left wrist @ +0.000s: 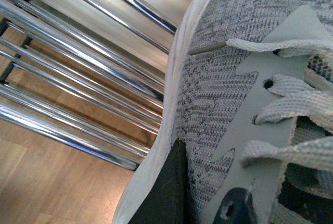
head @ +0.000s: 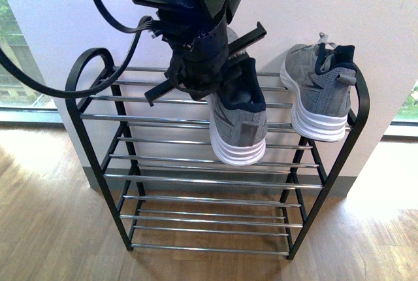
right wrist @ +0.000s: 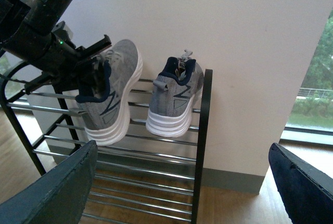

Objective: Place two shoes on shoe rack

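**A:** What does the left gripper (head: 219, 65) have?

**B:** It is clamped on the dark collar of a grey knit sneaker with a white sole (head: 238, 124). The shoe is held tilted, toe up, over the top tier of the black-framed shoe rack with thin chrome bars (head: 85, 137). Whether the sole touches the bars, I cannot tell.

**A:** And its twin?

**B:** The second grey knit sneaker (head: 320, 95) sits on the same tier at the right end, heel toward the robot.

**A:** The right gripper (right wrist: 182, 151)?

**B:** Back from the rack, fingers (right wrist: 57, 187) spread wide, holding nothing.
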Controlling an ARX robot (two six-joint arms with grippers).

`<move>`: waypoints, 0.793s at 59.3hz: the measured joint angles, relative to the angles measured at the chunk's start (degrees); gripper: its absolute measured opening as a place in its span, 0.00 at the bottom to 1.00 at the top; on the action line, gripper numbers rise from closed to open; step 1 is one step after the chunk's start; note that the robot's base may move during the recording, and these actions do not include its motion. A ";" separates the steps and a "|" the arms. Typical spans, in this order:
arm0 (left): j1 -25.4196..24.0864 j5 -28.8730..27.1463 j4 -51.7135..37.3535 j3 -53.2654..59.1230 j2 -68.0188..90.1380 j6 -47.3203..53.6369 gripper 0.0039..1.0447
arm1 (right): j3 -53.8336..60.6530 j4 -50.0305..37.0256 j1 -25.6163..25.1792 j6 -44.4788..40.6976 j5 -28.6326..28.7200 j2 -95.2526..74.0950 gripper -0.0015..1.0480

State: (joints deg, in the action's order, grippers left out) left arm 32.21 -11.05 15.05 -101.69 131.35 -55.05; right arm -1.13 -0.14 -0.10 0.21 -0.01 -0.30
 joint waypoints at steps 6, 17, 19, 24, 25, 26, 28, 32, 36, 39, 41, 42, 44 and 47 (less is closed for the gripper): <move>1.14 0.61 1.60 -3.69 1.92 -0.37 0.01 | 0.00 0.00 0.00 0.00 0.00 0.00 0.91; 1.92 0.87 4.09 -8.31 4.81 -1.75 0.01 | 0.00 0.00 0.00 0.00 -0.02 0.00 0.91; 1.92 0.92 4.33 -8.68 5.03 -1.88 0.01 | 0.00 0.00 0.00 0.00 -0.02 0.00 0.91; 1.73 1.01 4.39 -9.29 5.66 -2.43 0.01 | 0.00 0.00 0.00 0.00 0.00 0.00 0.91; 1.68 0.98 4.39 -9.35 5.75 -2.51 0.01 | 0.00 0.00 0.00 0.00 0.00 0.00 0.91; 1.60 0.98 4.35 -9.44 5.86 -2.64 0.01 | 0.00 0.00 0.00 0.00 0.00 0.00 0.91; 1.44 0.98 4.15 -9.60 6.08 -2.69 0.01 | 0.00 0.00 0.00 0.00 -0.02 0.00 0.91; 1.03 0.85 4.13 -10.12 6.75 -3.15 0.01 | 0.00 0.00 0.00 0.00 0.00 0.00 0.91; 0.59 0.63 4.13 -10.40 7.26 -3.45 0.01 | 0.02 0.00 0.00 0.00 -0.02 0.00 0.91; 0.42 0.63 4.13 -11.04 7.63 -3.45 0.01 | 0.00 0.00 0.00 0.00 0.00 0.00 0.91; 0.39 0.79 4.39 -11.72 8.04 -3.32 0.01 | 0.00 0.00 0.00 0.00 -0.02 0.00 0.91; 0.39 0.76 4.48 -12.17 8.37 -3.21 0.01 | 0.00 0.00 0.00 0.00 -0.02 0.00 0.91; 0.46 0.55 4.72 -12.98 8.76 -2.82 0.01 | 0.00 0.00 0.00 -0.02 0.00 0.00 0.91; 0.81 -0.04 6.05 -15.39 10.10 -1.03 0.01 | 0.00 0.00 0.00 0.00 -0.02 0.00 0.91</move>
State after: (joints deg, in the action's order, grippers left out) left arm 33.01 -11.09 21.10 -117.08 141.45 -56.07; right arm -1.13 -0.14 -0.10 0.21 -0.03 -0.30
